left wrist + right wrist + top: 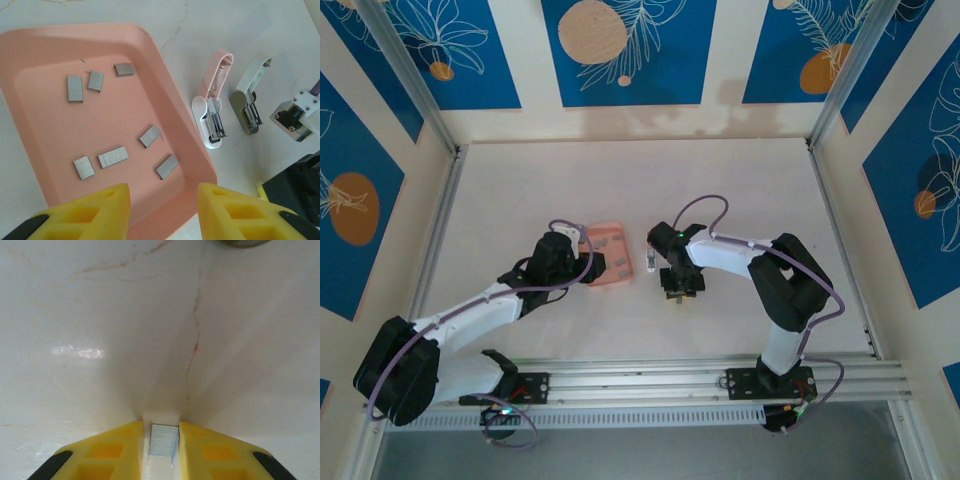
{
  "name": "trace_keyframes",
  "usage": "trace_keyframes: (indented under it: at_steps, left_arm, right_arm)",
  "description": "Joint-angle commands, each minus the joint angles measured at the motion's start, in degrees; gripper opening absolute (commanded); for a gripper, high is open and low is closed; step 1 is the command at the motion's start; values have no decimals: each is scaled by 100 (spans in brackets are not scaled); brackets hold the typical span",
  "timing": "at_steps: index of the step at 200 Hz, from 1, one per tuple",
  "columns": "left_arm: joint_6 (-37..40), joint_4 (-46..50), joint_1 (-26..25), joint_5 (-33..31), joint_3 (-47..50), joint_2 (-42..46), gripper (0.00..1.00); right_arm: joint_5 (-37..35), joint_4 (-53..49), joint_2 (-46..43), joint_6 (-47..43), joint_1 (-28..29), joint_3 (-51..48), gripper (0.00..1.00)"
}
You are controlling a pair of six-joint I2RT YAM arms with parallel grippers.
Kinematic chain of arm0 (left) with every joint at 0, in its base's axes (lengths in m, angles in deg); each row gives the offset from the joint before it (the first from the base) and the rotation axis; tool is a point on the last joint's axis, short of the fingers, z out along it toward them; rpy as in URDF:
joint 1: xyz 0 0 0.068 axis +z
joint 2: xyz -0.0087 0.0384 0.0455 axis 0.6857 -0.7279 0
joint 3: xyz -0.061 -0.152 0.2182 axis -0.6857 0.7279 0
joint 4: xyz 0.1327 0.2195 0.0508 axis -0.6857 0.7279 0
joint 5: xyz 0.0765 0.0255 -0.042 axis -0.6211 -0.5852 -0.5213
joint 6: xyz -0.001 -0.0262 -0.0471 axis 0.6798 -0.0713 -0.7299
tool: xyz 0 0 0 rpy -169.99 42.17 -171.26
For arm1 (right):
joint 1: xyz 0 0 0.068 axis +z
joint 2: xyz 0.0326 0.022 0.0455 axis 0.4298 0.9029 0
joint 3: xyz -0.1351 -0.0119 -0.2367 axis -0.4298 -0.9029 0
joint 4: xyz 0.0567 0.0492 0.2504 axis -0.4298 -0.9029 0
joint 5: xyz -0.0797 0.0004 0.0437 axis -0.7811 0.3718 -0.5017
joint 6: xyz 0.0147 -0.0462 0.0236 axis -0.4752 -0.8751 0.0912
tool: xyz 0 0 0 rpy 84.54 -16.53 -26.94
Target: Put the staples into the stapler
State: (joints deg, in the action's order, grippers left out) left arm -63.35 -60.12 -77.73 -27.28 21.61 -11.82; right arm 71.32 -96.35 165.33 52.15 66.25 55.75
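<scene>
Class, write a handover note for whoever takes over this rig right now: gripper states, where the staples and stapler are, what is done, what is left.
Left gripper: jaws open, empty, over the edge of the pink tray.
Right gripper: closing on one staple strip, over bare table.
Seven strips lie in the tray.
The pink stapler lies on the table beside the tray, apparently opened, next to a grey stapler.
Done: no strip picked up yet.
Left: pick up the strip, feed it into the pink stapler, then close it.
</scene>
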Motion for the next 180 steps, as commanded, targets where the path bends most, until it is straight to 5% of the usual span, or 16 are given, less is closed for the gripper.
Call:
trace_keyframes:
  at_steps: [1, 180]
  left_arm:
    - [92, 8, -70, -94, 47, 137, 39]
    - [-358, -949, -52, -576, 693, 532, 42]
  right_arm:
    - [113, 90, 247, 17, -24, -32, 23]
    - [-1300, 1425, -1304, -15, 433, -353, 17]
